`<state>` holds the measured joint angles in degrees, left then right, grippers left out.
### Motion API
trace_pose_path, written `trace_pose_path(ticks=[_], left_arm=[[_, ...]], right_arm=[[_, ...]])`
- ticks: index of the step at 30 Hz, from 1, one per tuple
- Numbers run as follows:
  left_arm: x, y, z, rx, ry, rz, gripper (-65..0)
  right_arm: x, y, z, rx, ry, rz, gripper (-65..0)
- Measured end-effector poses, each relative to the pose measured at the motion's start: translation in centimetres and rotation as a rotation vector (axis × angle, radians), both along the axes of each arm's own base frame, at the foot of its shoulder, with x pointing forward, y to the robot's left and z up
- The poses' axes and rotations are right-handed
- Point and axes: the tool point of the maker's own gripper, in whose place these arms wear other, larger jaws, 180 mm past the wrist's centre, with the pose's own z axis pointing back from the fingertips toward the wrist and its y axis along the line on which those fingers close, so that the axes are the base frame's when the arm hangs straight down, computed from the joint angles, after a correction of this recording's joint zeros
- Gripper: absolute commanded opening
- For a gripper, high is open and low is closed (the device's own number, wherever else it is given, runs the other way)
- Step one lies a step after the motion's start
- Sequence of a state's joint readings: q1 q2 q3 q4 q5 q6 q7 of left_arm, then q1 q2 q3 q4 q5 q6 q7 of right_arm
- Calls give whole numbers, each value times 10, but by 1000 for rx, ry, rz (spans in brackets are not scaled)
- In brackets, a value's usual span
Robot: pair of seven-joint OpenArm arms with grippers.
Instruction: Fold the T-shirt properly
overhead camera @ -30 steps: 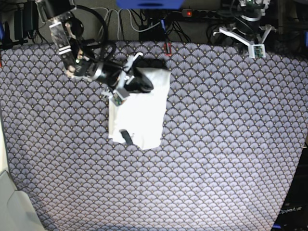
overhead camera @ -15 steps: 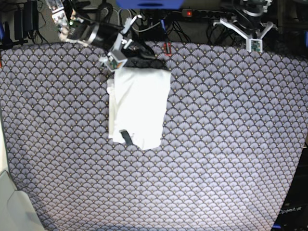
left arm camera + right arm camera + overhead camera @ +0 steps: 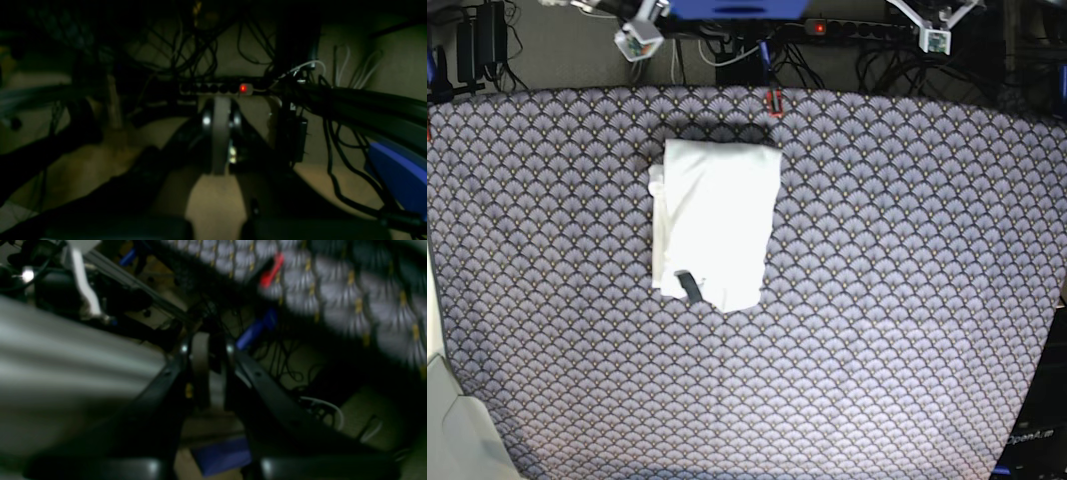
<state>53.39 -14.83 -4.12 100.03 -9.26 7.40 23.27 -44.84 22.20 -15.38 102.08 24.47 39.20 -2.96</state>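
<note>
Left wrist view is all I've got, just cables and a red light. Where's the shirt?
Observer: The T-shirt lies folded on the patterned table, plain white side up, in the base view.
Operator: Either arm touching it?
Observer: No. The right gripper and the left gripper sit beyond the table's far edge, apart from the cloth.
Operator: Any print visible?
Observer: None. Only a small dark tag near the shirt's near edge.
</note>
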Motion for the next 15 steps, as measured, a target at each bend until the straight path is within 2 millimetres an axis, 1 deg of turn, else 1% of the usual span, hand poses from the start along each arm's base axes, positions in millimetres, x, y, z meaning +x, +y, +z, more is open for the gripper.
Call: trace_pose_path(ticks=[2, 3, 5, 6, 7, 8, 9, 12, 14, 15], left_arm=[[-19, -2, -14, -10, 66, 10, -647], [-26, -4, -19, -11, 79, 17, -647], [-27, -13, -27, -25, 39, 6, -647], [-25, -19, -32, -36, 16, -9, -647], [-25, -23, -38, -45, 0, -19, -647], [-27, -23, -47, -38, 2, -13, -647], [-30, -22, -55, -32, 11, -15, -647], [-45, -18, -86, -14, 91, -25, -647], [-49, -18, -103, -13, 132, -37, -647], [-51, -20, -110, -10, 146, -41, -647]], right_arm=[[-8, -6, -8, 3, 30, -21, -600], [-11, -10, -13, 8, 46, -42, -600], [-15, -19, -25, 37, 79, -99, -600], [-23, -25, -40, 14, 115, -108, -600], [-33, -34, -60, -32, 157, -121, -600], [-44, -43, -76, -62, 204, -135, -600], [-50, -50, -88, -77, 229, -146, -600], [-46, -67, -112, -95, 257, -212, -600], [-34, -78, -131, -125, 264, -248, -600], [-31, -85, -140, -135, 278, -267, -600]])
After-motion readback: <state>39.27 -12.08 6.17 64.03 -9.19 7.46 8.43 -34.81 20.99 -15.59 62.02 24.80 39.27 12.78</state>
